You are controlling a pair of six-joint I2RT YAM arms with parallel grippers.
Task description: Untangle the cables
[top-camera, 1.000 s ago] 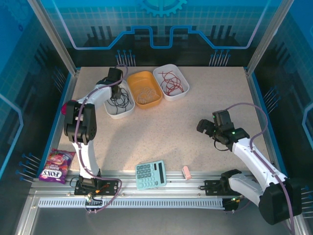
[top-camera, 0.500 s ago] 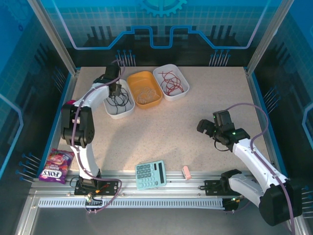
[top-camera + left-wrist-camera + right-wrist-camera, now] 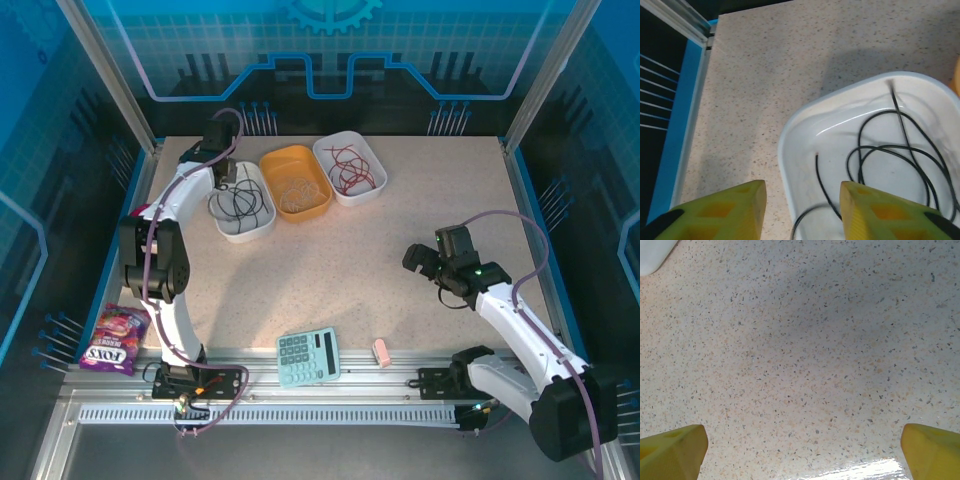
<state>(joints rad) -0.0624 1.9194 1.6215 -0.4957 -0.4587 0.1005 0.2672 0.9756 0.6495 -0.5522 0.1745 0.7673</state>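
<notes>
- At the far left of the table [image 3: 350, 270], you have three trays side by side, each with its own colour of cables.
- Black cables [image 3: 240, 205] lie in loose loops in the left white tray [image 3: 262, 228]. Whitish cables [image 3: 293, 192] sit in the orange tray [image 3: 272, 158], and red cables [image 3: 350, 170] in the right white tray [image 3: 372, 148].
- Your left gripper [image 3: 228, 172] hangs over the far left corner of the left white tray.
- From the left wrist, the left gripper [image 3: 801, 200] has its yellow fingers [image 3: 735, 210] parted, with nothing clamped between them.
- A blurred black strand crosses low in that gap. You cannot tell whether it touches a finger.
- Your right gripper [image 3: 420, 262] hovers over bare table on the right, well apart from the trays.
- From the right wrist, the right gripper [image 3: 802, 440] is spread wide and holds nothing.
- Near the arm bases you have a calculator [image 3: 308, 357], a pink eraser [image 3: 381, 351] just right of it, and a candy bag [image 3: 115, 338] at the left edge.
</notes>
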